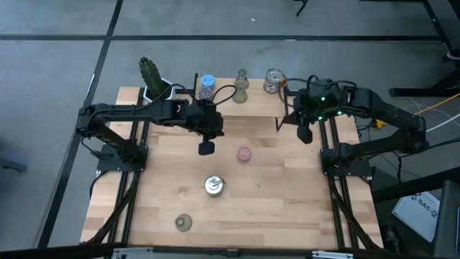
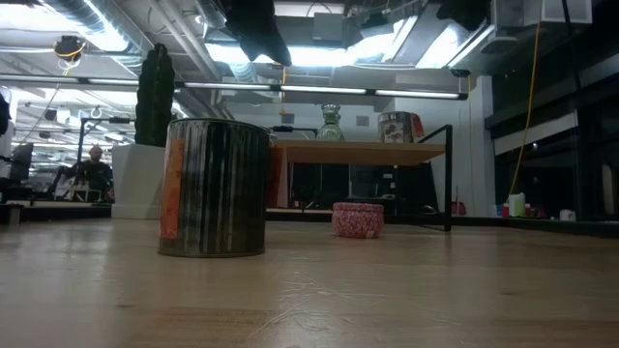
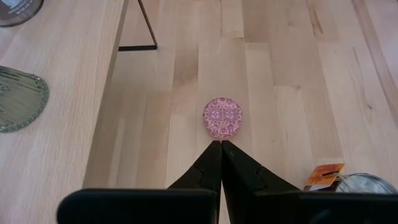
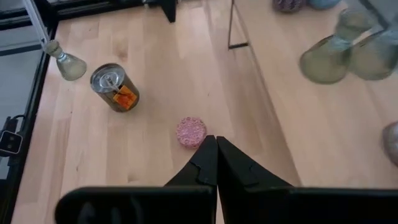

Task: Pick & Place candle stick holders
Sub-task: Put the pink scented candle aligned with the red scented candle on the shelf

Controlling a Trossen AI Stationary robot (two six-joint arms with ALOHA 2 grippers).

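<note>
A round pink candle stick holder (image 1: 244,153) stands on the table's middle. A shiny silvery cup (image 1: 213,185) with an orange label stands nearer the front, and an olive-green flared one (image 1: 183,223) by the near edge. A blue round one (image 1: 208,81), an olive flared one (image 1: 241,86) and a silvery cup (image 1: 273,80) stand on the raised shelf (image 1: 251,106) at the far edge. My left gripper (image 1: 207,147) hangs shut above the table, left of the pink holder (image 3: 222,116). My right gripper (image 1: 305,134) hangs shut to its right, pointing toward it (image 4: 191,131).
A white pot with a green cactus (image 1: 151,75) stands at the shelf's left end. The shelf's black metal leg (image 1: 282,115) stands close to my right gripper. Bare wood lies to the right of the pink holder and along the near right.
</note>
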